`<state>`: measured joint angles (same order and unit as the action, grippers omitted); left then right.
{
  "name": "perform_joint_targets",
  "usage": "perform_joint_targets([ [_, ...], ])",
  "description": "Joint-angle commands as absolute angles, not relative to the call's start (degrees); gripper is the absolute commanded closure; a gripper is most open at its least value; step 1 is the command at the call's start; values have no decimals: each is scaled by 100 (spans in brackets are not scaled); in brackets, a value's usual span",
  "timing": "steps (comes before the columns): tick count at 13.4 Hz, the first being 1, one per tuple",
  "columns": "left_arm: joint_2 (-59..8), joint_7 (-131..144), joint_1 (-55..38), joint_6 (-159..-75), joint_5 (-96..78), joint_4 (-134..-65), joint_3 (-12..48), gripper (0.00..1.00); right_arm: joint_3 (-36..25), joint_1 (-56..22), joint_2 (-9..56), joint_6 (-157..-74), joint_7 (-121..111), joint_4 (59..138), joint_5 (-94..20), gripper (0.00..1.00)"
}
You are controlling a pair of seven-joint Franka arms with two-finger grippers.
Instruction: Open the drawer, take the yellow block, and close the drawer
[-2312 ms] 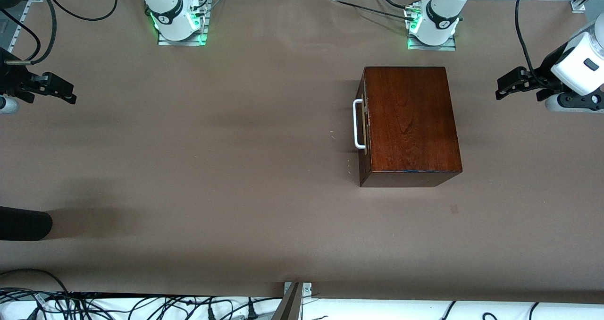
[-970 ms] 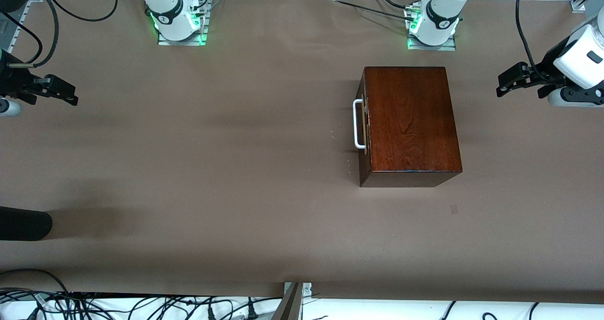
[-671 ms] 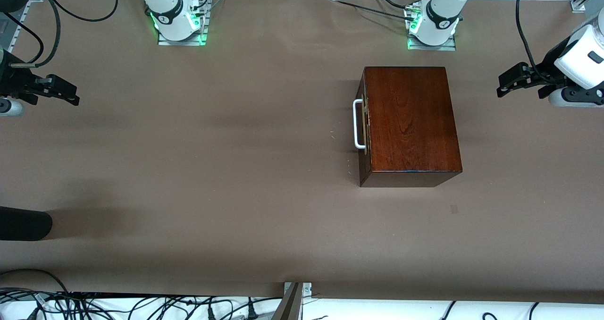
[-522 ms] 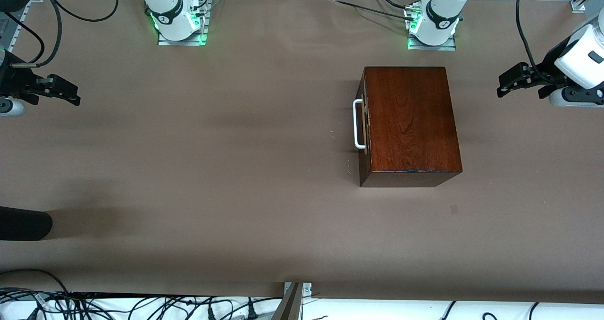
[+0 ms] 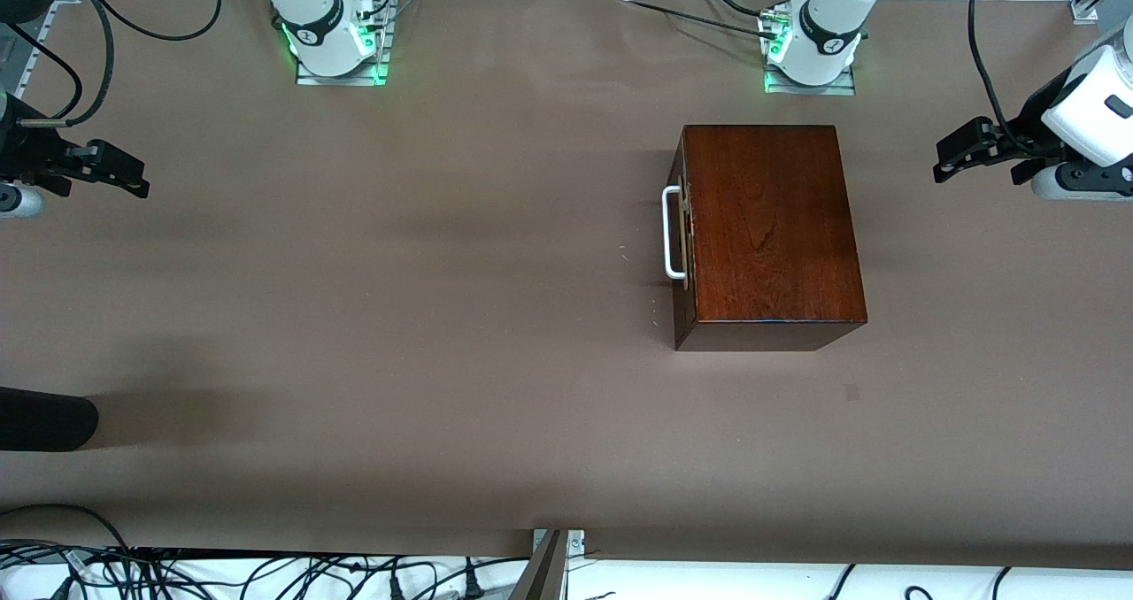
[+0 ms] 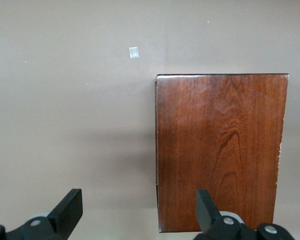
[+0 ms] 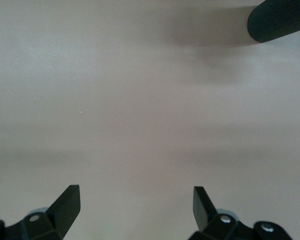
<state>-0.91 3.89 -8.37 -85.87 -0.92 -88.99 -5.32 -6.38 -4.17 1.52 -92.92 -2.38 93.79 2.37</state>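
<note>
- The wooden box [image 5: 768, 233] sits on the desk [image 5: 443, 317] toward the left arm's end, close to the edge where the arm bases stand.
- Its drawer [image 5: 682, 237] is shut, the white handle [image 5: 670, 232] facing the right arm's end.
- The yellow block is not visible.
- The left gripper [image 5: 945, 159] hangs over the desk's edge at the left arm's end, fingers [image 6: 70, 207] spread, holding nothing.
- The right gripper [image 5: 133, 178] hangs over the desk's edge at the right arm's end, fingers [image 7: 67, 202] spread, holding nothing.

Brown table [image 5: 398, 317], glossy mahogany box [image 5: 770, 228] resting toward the left arm's end
</note>
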Motion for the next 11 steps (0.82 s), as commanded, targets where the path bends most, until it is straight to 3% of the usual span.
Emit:
perform_joint_targets([
  [1,-44,413,-809,-8596,237,-8807,-492,0,-668,-387,158,-9229,-185,9325,193,0],
  [11,-272,413,-809,-8604,158,-8517,-518,0,-729,-378,149,-9220,-229,9325,193,0],
])
